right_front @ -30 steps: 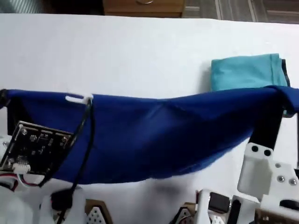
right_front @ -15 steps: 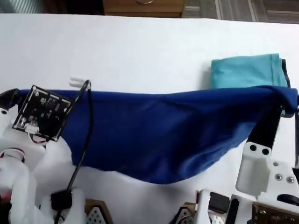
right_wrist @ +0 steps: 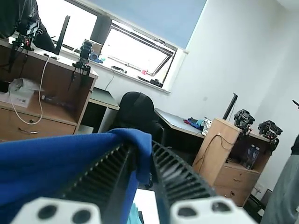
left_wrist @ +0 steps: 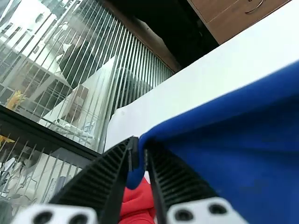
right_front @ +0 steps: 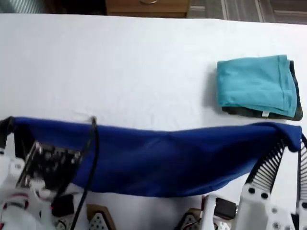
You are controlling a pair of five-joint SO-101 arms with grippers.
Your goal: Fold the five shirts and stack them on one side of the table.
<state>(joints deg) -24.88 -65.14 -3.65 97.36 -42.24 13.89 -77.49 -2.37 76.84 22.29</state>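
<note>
Shirt held in the air: a dark blue cloth shirt [right_front: 163, 153] is kept stretched sideways between the two arms, over the near part of the white table [right_front: 120, 62]. The left gripper [left_wrist: 138, 148] is clamped on one end of it. In the left wrist view a fold of blue cloth is pinched between the ridged black fingers [left_wrist: 107, 170], which are pressed almost together. The right gripper [right_wrist: 140, 151] is clamped on the other end, and in the right wrist view blue cloth is seen bunched over and between its ribbed fingers.

In the high view the top edge of the blue shirt is drawn nearly straight from the left side to the right side, dipping slightly in the middle. The lower edge hangs in a shallow curve toward the arm bases. Whether the hanging part touches the table cannot be told.

A folded teal cloth shirt [right_front: 254, 84] is laid at the far right of the table, apart from the held shirt. It is stacked on a dark folded garment [right_front: 297, 114], whose edge shows along the near and right sides.

A red cloth [left_wrist: 138, 205] is seen below the left gripper in the left wrist view. A brown wooden cabinet [right_front: 146, 7] is seen past the far table edge.
</note>
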